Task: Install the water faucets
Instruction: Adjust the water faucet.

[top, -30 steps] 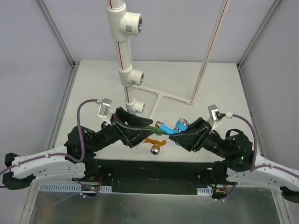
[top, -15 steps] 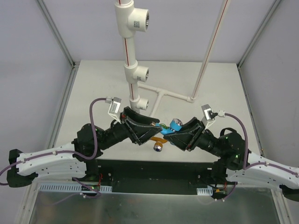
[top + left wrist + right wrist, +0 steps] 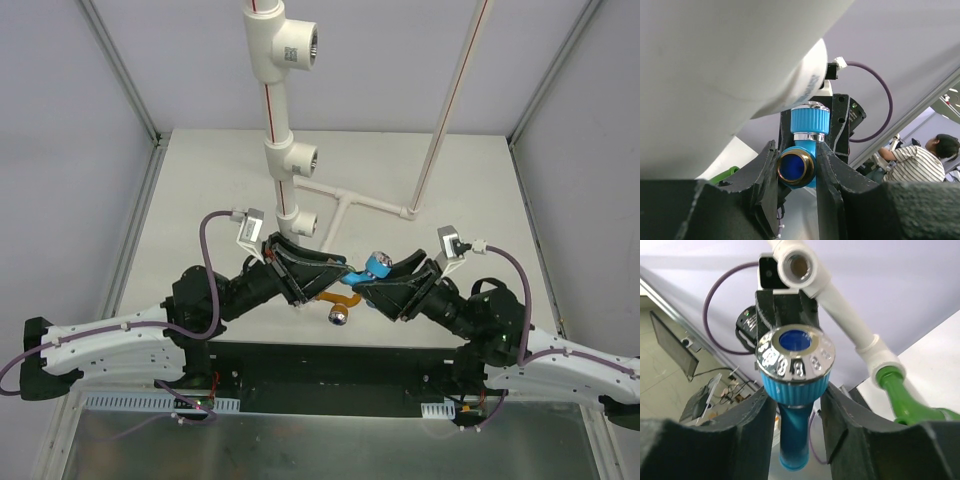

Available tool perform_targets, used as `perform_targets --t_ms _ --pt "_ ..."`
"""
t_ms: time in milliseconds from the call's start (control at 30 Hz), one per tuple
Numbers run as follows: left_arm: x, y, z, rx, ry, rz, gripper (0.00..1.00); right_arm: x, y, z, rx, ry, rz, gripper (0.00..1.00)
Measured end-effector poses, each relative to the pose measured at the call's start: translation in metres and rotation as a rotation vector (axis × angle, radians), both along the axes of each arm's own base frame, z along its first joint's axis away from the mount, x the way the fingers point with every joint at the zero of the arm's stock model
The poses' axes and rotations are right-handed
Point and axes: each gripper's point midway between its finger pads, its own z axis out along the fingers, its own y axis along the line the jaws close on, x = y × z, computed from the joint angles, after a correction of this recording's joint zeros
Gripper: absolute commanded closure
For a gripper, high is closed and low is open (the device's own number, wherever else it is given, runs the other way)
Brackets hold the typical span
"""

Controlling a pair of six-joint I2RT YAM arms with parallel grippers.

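1. At mid-table, just in front of the white pipe stand point(image 3: 285, 195), I see both grippers meeting nose to nose on the blue faucet point(image 3: 376, 265). It is held up off the table point(image 3: 460, 180).
2. Right gripper point(image 3: 796, 405): the fingers are partly open, loosely around the blue faucet's body just under its ribbed knob. The chrome knob cap faces the right wrist camera.
3. Left gripper point(image 3: 796, 172): the fingers are set narrow, pressed in on either side of the blue faucet's brass-rimmed open end. It looks like contact on both sides, so I read it as gripped from this end.
4. Orange faucet point(image 3: 338, 299): it is fixed to the white pipe stand just below the two gripper tips, shiny metal end toward the arm bases. Neither gripper is holding it.
5. Green faucet point(image 3: 905, 400): it shows in the right wrist view, right of the fingers, with its end next to a white fitting on the pipe. I cannot tell whether they touch. From the top it is mostly hidden under the left gripper.
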Motion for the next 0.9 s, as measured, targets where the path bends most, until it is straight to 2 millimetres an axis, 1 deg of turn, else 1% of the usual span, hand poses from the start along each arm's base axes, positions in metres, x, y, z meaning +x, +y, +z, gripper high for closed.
perform_targets --t_ms 133,233,333,433,600,900 --pt "0.003 0.0 -0.005 -0.012 0.003 0.016 1.0 0.008 -0.002 0.0 0.037 0.011 -0.039 0.51" --pt "0.004 0.001 -0.004 -0.021 0.003 0.02 1.0 0.011 -0.001 0.004 0.064 0.012 -0.055 0.51" --pt "0.005 0.002 0.0 -0.036 0.0 0.025 1.0 0.014 0.002 0.007 0.079 0.014 -0.062 0.51" --pt "0.006 0.002 0.0 -0.037 0.0 0.031 1.0 0.014 0.007 0.005 0.076 0.023 -0.057 0.52" --pt "0.007 0.001 -0.002 -0.022 -0.016 0.043 1.0 0.014 0.01 0.002 0.069 0.039 -0.053 0.56" --pt "0.011 -0.006 -0.003 0.006 -0.04 0.054 1.0 0.019 0.005 0.004 0.081 0.056 -0.09 0.63"
